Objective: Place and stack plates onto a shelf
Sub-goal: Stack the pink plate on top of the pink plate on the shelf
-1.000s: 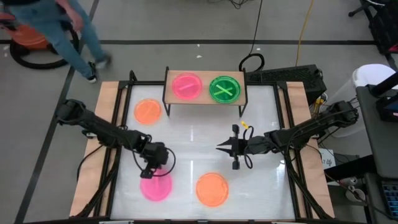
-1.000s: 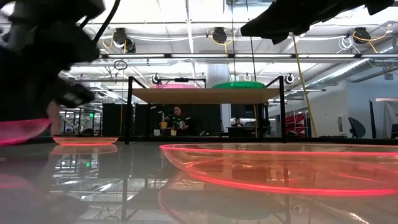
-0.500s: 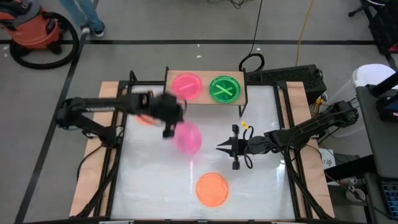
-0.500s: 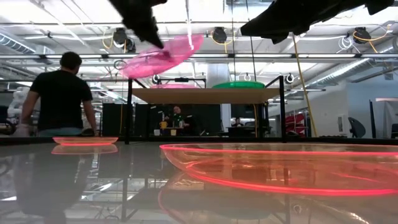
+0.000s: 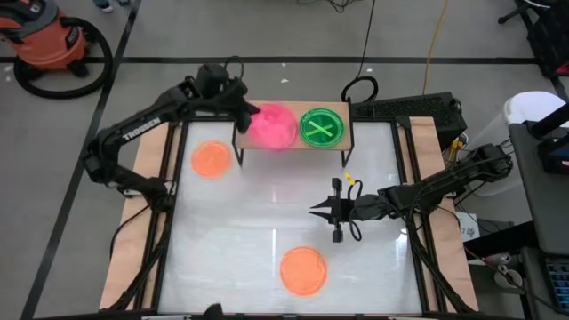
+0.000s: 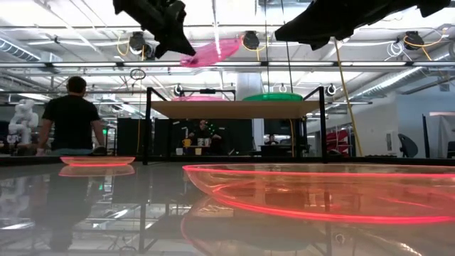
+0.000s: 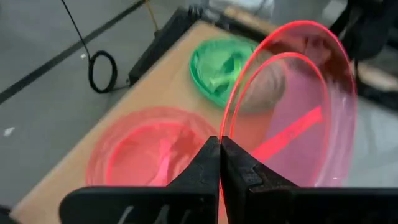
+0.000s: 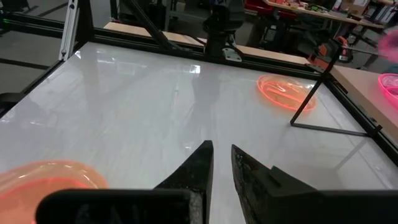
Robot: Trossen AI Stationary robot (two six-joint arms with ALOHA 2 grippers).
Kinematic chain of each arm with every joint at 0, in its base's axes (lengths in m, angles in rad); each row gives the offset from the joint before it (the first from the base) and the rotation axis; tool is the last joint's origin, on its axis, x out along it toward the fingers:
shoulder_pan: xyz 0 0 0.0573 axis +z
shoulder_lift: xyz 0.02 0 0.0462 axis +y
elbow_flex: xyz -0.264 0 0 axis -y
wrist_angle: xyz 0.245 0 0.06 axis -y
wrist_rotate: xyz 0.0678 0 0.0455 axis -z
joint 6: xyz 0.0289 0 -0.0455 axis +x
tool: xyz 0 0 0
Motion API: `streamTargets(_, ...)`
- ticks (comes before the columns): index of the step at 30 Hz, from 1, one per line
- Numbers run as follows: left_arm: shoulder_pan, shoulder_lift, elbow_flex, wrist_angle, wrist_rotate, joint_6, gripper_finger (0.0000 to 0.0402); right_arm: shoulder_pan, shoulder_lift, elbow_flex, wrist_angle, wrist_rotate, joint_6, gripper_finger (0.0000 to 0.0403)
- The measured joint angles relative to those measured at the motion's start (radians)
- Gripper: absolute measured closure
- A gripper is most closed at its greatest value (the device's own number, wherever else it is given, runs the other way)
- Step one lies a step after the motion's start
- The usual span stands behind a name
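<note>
High view: the left gripper (image 5: 242,108) holds a pink plate (image 5: 274,127) over the shelf's (image 5: 293,145) left half, beside the green plate (image 5: 321,126). Low view: that plate (image 6: 211,52) hangs tilted above the shelf (image 6: 234,108). Left wrist view: fingers (image 7: 211,163) pinch its rim, almost closed, above another pink plate (image 7: 146,149). Right wrist view: the right gripper (image 8: 221,160), slightly parted, holds nothing over the table (image 8: 143,106).

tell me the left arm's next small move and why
Probably lower and level the held pink plate, then open. The left gripper, jaws shut on its rim, holds it tilted above the shelf, over the pink plate lying beside the green plate.
</note>
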Motion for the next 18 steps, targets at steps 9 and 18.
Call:
streamTargets(9, 0.061, 0.108, 0.0, 0.18, 0.107, -0.098, 0.0401, -0.006, 0.0, -0.076, 0.098, 0.001, -0.02, 0.036)
streamTargets(18, 0.11, 0.153, 0.0, 0.194, 0.11, -0.11, 0.0401, -0.007, 0.0, -0.113, 0.167, 0.002, -0.027, 0.036)
